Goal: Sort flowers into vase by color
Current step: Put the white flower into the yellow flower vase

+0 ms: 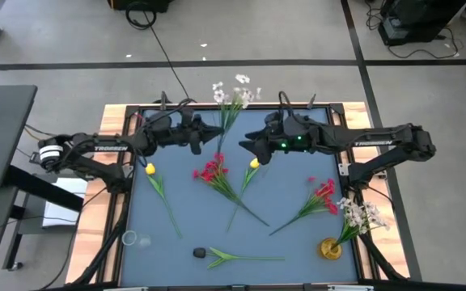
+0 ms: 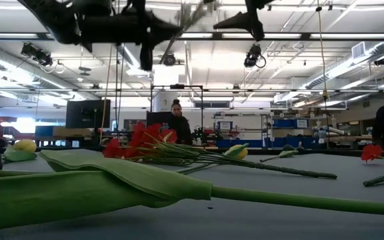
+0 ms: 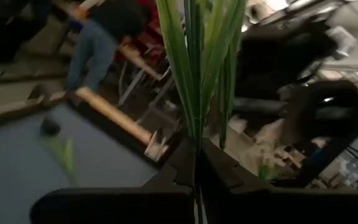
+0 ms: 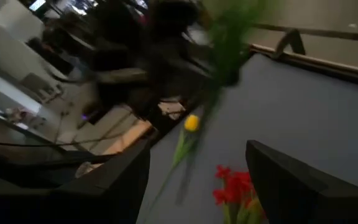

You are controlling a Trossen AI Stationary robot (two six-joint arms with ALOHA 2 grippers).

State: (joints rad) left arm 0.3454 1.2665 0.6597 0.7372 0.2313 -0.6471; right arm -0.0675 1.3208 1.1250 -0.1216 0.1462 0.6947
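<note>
The left pincer (image 1: 217,132), clamped on the thin green stem of the white blossom spray (image 1: 231,94) above the table's (image 1: 298,242) far edge, could let the smooth, top-heavy stalk swivel or slip; the right pincer (image 1: 247,146) hangs wide and empty beside it

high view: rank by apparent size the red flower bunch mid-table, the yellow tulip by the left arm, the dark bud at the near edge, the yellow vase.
1. Red blossom bunch with long green stems, largest.
2. Yellow tulip on its green stem.
3. Dark bud with stem and leaf: about the tulip's length, too close to rank.
4. Round yellow vase, smallest.
</note>
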